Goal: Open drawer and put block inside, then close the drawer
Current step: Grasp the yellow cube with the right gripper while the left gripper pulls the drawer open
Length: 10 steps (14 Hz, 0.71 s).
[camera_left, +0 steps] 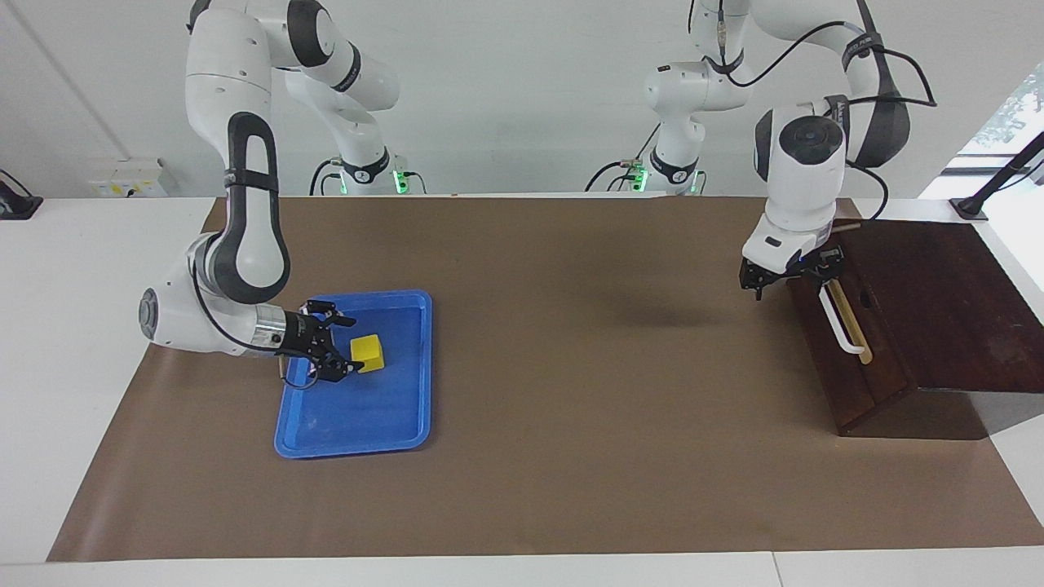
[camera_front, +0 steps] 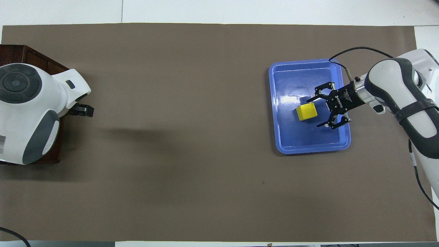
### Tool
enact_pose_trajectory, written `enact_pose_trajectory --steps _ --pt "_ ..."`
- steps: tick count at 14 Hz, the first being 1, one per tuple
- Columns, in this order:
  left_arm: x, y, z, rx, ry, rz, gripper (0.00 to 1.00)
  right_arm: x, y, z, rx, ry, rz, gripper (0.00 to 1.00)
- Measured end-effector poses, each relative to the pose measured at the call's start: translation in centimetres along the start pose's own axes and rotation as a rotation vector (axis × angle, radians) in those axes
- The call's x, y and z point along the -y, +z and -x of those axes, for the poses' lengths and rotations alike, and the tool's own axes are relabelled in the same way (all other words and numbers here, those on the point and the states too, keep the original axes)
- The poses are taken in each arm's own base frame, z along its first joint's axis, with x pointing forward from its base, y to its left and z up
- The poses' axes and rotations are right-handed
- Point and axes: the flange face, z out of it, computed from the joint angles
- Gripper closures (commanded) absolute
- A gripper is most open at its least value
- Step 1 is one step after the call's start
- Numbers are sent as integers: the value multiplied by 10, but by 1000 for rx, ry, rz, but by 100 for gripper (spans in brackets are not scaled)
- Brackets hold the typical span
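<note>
Block (camera_left: 367, 353) sits in the blue tray (camera_left: 391, 424), left of centre in the facing view. My right gripper (camera_left: 341, 349) is spread wide beside it, not yet pinching. My left gripper (camera_left: 789, 273) hangs at the drawer's (camera_left: 848, 342) white handle (camera_left: 838, 322), at the right edge; its fingers are apart. Drawer is closed.

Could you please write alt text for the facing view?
The right pincer, open, reaches a yellow block in a blue tray. The left pincer is at the white handle of a shut wooden drawer.
</note>
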Motion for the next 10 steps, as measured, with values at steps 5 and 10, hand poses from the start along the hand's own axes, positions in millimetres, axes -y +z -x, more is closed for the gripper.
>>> enact_pose_trajectory --steps 5,10 --pt "15 34 -8 -28 31 -40 0 2 0 -2 -15 -17 -18 20" --pt "37 50 -3 -44 25 -32 0 3 1 -4 -27 -60 -31 66"
